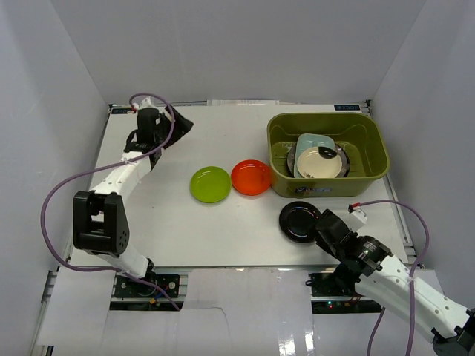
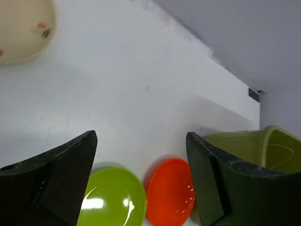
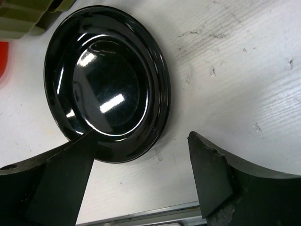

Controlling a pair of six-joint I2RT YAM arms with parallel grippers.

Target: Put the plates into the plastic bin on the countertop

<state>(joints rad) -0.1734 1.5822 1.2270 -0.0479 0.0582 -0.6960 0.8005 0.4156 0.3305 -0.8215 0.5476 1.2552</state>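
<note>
While left pincer point(image 2: 140, 136) and right pincer point(image 3: 141, 136) gape wide, black plate point(image 3: 108, 80) lies near bin point(image 1: 329, 189); orange plate point(image 1: 251, 177) beside.

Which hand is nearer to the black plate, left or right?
Right. The right hand hangs open at the black plate's near right edge. The left hand, also open, is far away over the countertop's far left corner.

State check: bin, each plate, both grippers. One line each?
Olive-green plastic bin: upright on white countertop, several plates stacked inside.
Lime green round plate: on countertop, outside bin.
Orange-red round plate: on countertop, outside bin.
Glossy black round plate: on countertop, outside bin.
Beige round plate: on countertop, outside bin.
Left gripper: open, empty.
Right gripper: open, empty.
</note>
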